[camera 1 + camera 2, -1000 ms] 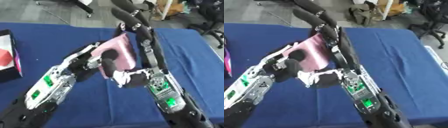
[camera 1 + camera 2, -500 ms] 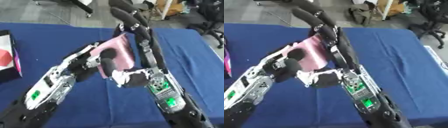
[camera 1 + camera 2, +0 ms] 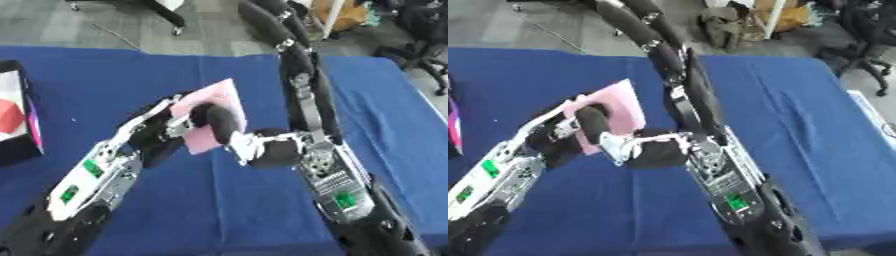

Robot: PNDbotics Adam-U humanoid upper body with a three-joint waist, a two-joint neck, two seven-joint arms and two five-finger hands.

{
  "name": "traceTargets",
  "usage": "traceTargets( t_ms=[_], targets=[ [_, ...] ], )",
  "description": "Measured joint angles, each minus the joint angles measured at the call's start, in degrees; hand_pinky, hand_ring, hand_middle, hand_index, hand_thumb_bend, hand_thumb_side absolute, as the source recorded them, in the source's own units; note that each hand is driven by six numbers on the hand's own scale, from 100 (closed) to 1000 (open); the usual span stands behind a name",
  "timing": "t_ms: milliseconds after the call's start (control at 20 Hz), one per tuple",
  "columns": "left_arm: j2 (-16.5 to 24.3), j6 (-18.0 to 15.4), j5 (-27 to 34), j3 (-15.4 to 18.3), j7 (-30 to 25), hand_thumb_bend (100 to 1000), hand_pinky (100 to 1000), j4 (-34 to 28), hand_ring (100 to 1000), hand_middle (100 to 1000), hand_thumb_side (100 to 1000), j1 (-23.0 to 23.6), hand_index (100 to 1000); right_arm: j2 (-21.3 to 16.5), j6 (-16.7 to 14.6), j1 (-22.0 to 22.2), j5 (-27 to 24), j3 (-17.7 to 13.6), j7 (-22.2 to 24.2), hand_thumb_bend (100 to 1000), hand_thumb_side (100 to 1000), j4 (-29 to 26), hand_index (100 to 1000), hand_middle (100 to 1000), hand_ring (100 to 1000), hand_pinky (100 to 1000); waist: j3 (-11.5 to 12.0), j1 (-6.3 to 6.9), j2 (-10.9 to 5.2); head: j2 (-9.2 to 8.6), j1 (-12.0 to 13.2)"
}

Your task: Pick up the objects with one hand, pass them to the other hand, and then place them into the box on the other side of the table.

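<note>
Fingers of the left hand [image 3: 166,131] curl around a flat pink card [image 3: 210,122].

My arms are black with silver joints; each forearm [image 3: 87,175] carries small green patches, and the right forearm [image 3: 328,172] shows a perforated silver panel.

Head stereo pair, looking down, close over blue table [image 3: 219,210], near-identical overlap

Pale pink flat object [image 3: 219,107], plain. Deep blue cloth over surface [image 3: 385,105]. Black left hand [image 3: 162,132]; black and silver right hand [image 3: 262,147]. Box [image 3: 17,117] black-edged, white inside, red patch.
</note>
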Motion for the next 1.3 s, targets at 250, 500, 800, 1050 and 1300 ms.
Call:
traceTargets(
  t_ms=[250, 500, 800, 1050, 1300],
  targets=[
    [0.15, -0.37, 0.00, 0.47, 0.32, 335, 657, 0.30, 418, 225, 376, 0.59, 292, 0.01, 0.58, 0.08, 0.92, -0.30, -0.99, 239, 542, 0.00, 925, 941, 983, 992, 0.00, 0.01, 0.00, 0.00, 0.00],
    [1.21, -1.45, -0.15, 2.11, 1.44, 327, 656, 0.30, 421, 226, 369, 1.43, 292, 0.02, 0.79, 0.25, 1.05, -0.48, -1.54, 242, 530, 0.00, 924, 935, 967, 976, 0.00, 0.18, 0.00, 0.00, 0.13],
    [6.79, -4.39, -3.08, 8.16, 6.17, 305, 653, 0.26, 426, 226, 350, 2.11, 291, -0.09, 1.76, 0.88, 2.16, -2.63, -3.39, 234, 529, 0.00, 919, 929, 958, 966, 0.02, 1.18, 0.12, -0.02, 1.44],
    [14.77, -6.57, -8.37, 15.97, 13.04, 305, 650, 0.39, 441, 232, 324, 3.45, 295, -0.89, 3.92, 1.63, 4.04, -4.87, -4.35, 189, 546, -0.01, 910, 925, 951, 962, 0.28, 2.51, 1.28, -1.42, 8.77],
    [21.99, -5.69, -20.97, 22.78, 20.27, 357, 646, 5.32, 457, 240, 268, 3.84, 304, -1.08, 4.76, 2.35, 4.85, -4.97, -2.95, 173, 553, -0.01, 909, 922, 946, 958, -0.26, 3.20, 1.66, -1.82, 15.90]
  ],
)
